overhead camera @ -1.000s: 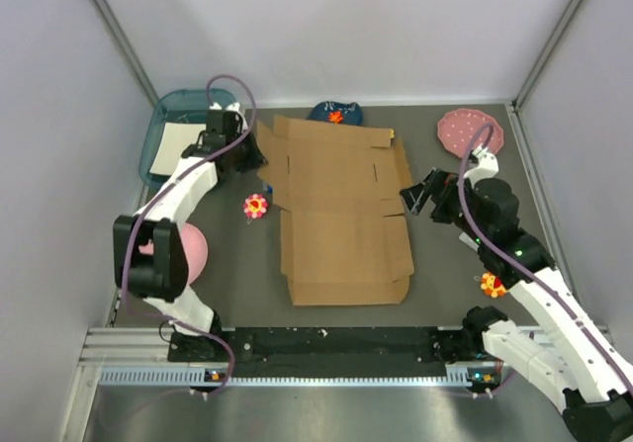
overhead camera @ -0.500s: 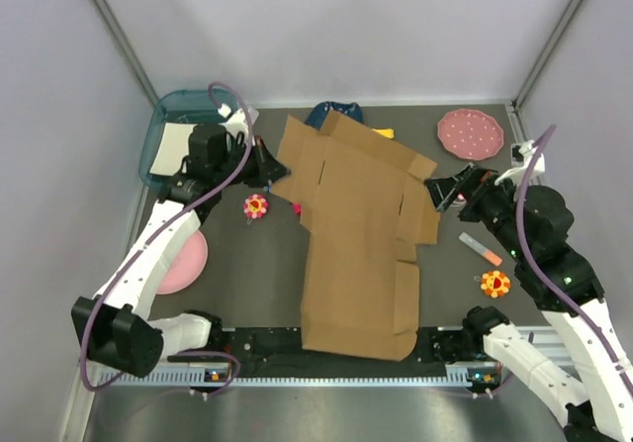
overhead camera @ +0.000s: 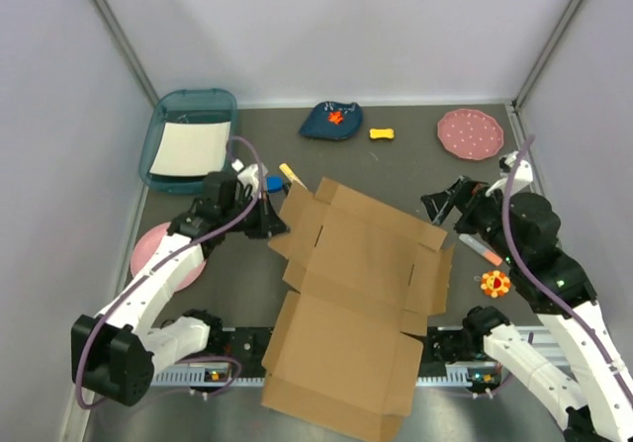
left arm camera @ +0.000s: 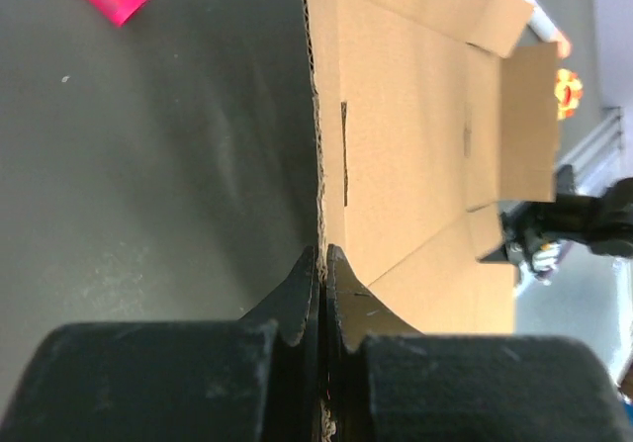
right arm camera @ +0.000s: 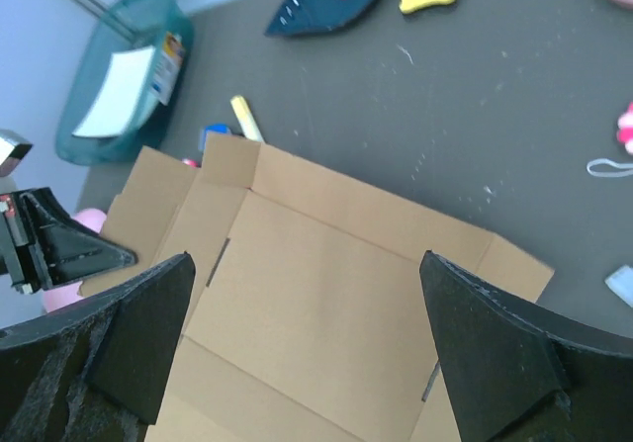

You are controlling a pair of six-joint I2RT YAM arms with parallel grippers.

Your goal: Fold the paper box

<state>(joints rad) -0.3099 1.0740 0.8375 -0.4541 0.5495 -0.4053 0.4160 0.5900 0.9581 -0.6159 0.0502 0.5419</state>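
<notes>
Two end effectors flank the paper box [overhead camera: 356, 274], which lies unfolded and skewed across the middle of the bench [overhead camera: 435, 155], its near end hanging over the front rail [overhead camera: 237, 343]. The left end effector [overhead camera: 281, 228] is pinched tight on the box's left edge. The right end effector [overhead camera: 443, 203] hovers near the far right corner, spread wide and holding nothing.

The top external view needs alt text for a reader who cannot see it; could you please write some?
A flat, unfolded cardboard box lies slanted across a dark table, its near end overhanging the front edge. The left gripper is shut on the box's left edge, while the right gripper is open by its far right corner.
</notes>
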